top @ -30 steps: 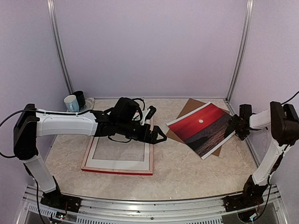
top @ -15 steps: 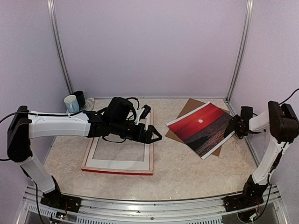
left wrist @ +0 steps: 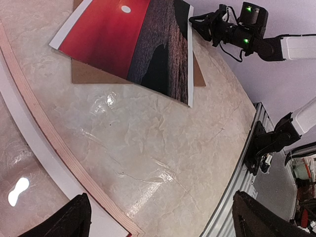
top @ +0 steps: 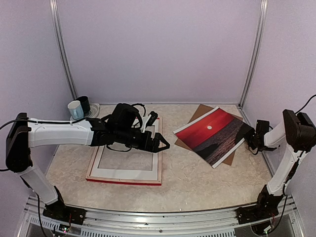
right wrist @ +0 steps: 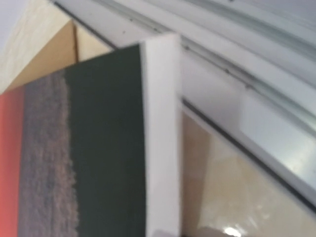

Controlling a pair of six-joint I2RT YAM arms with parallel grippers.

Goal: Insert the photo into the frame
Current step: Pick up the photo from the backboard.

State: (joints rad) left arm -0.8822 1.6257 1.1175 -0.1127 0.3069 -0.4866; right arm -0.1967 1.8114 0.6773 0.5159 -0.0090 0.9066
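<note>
Behind and to the left of the left claw, two mugs are standing together at the far left corner of the surface. The left claw is hovering with its fingers spread wide, holding nothing. Directly under it, the frame is lying flat, with its white mat border facing up. The claw is hanging over the frame's right edge.

To the right of the left claw, across a stretch of bare surface, the photo is lying askew on a brown backing board, covering most of it. The photo is well apart from the frame.

At the photo's far right corner, the right claw is reaching in low from the right wall and meeting the dark end of the print. The left wrist view shows its tips at that corner. The right wrist view shows only the photo's white-edged corner, close up, with the board, surface and metal rail beyond. None of the views shows whether the claw is pinching the photo or is just beside it.
</note>
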